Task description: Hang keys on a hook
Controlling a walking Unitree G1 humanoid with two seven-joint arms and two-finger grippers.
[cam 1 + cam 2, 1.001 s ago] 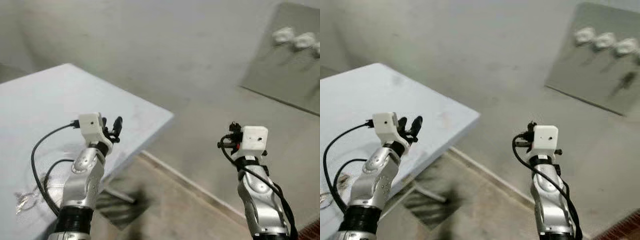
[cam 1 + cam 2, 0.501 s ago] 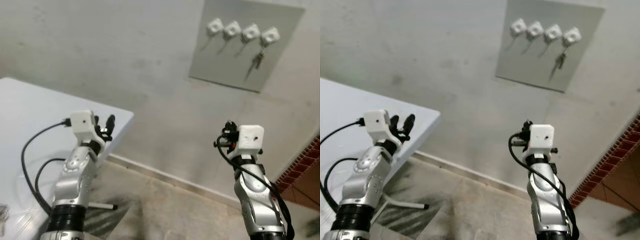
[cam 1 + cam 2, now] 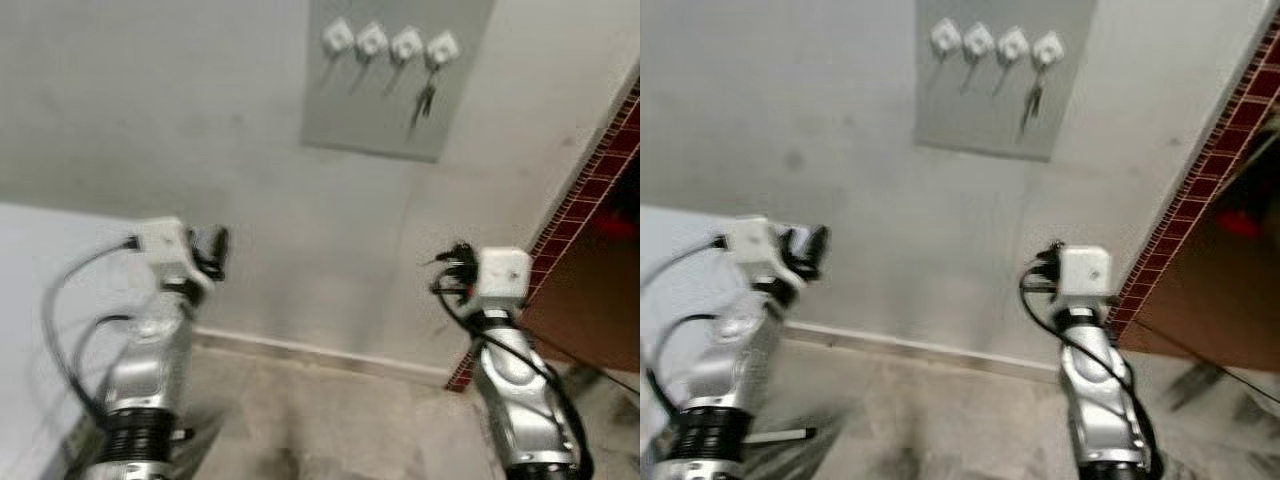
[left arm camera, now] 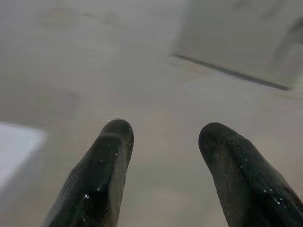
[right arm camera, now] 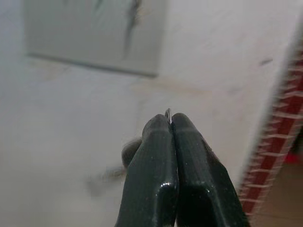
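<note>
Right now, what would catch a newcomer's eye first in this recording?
The grey hook board high on the wall, with four white hooks and a set of keys hanging from the rightmost one. Below it, the right end effector is shut on a thin metal ring, and the left end effector is open.

Wall (image 3: 200, 120): pale grey-white. Hook board (image 3: 395, 80): grey, carrying four white hooks (image 3: 388, 42). Tiled edge (image 3: 585, 190): dark red brick pattern with light joints; gripper fingers (image 5: 165, 156): glossy black.

Both head views look forward from above the two raised arms at a pale plaster wall (image 3: 200, 120) carrying a grey rectangular hook board (image 3: 395, 75), well away. Each wrist camera looks along its black fingers at that board (image 5: 94, 33)
</note>
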